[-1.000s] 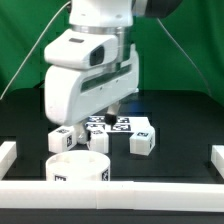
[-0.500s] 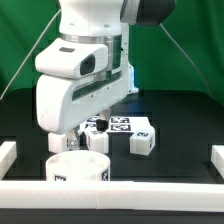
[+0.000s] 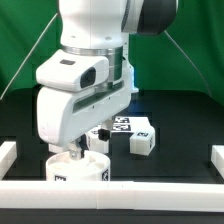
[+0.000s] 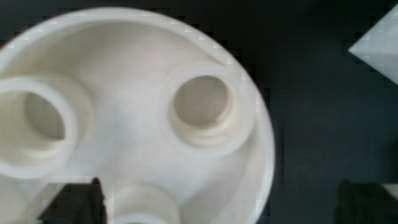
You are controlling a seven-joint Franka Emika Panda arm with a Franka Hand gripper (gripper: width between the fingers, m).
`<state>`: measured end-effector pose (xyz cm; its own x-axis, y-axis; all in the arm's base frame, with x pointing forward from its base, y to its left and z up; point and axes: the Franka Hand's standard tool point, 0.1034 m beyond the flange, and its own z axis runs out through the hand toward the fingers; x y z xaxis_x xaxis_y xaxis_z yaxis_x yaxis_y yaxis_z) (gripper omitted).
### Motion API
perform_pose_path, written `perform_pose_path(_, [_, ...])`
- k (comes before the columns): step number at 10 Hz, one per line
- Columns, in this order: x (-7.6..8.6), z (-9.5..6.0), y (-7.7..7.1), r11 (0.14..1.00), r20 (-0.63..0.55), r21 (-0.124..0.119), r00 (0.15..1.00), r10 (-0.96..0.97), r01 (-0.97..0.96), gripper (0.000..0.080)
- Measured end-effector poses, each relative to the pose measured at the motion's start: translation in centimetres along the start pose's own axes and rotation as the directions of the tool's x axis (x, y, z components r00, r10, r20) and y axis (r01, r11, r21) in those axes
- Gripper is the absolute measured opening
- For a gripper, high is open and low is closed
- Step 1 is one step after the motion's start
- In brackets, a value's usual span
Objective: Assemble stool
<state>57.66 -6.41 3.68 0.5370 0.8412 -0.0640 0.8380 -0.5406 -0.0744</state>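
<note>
The gripper hung wide open, holding nothing, over the near seat disc, its fingertips cropped and contact unclear.

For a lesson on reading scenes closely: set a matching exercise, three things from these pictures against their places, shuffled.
Things: 1 seat disc; 2 loose leg; 3 front rail.
Places: A frontmost, spanning the exterior view; B directly below the arm; C on the exterior view's right of the seat disc, apart.
Pairs: 1-B, 2-C, 3-A.
</note>
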Motion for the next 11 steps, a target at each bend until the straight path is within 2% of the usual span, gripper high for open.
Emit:
perform_pose_path(6, [-0.6, 2.3, -0.5, 1.000, 0.009, 0.020, 1.000, -0.002, 0.002, 0.0650])
perform_pose_path(8, [-0.5, 2.4, -0.3, 1.000, 0.005, 0.011, 1.000, -0.004, 0.004, 0.0650])
perform_pose_path(11, [-0.5, 2.3, -0.3, 1.000, 0.004, 0.010, 1.000, -0.004, 0.004, 0.0250])
